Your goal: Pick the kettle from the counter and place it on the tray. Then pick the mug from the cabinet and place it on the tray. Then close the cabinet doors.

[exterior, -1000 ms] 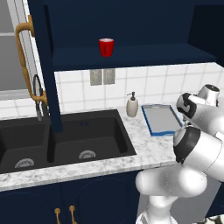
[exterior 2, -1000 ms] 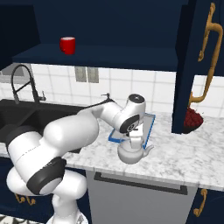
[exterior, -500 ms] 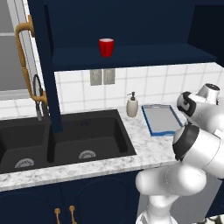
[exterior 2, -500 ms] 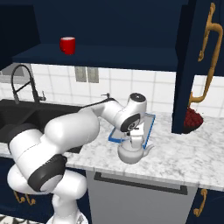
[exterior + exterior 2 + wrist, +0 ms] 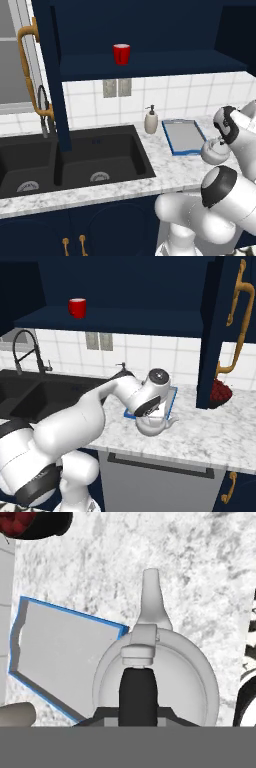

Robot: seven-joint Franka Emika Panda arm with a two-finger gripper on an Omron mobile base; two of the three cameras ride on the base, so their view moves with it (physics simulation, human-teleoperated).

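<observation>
The kettle (image 5: 152,426) sits at the counter's (image 5: 210,438) front edge, just beside the tray's (image 5: 182,136) near corner, under my gripper (image 5: 138,699); I cannot tell whether its fingers grip the handle. The marble is speckled white-grey, with white tile behind. I read no labels. The mug (image 5: 121,53) stands on the cabinet (image 5: 150,62) shelf. The hand view shows the spout; the right base view adds a fruit bowl (image 5: 220,394).
</observation>
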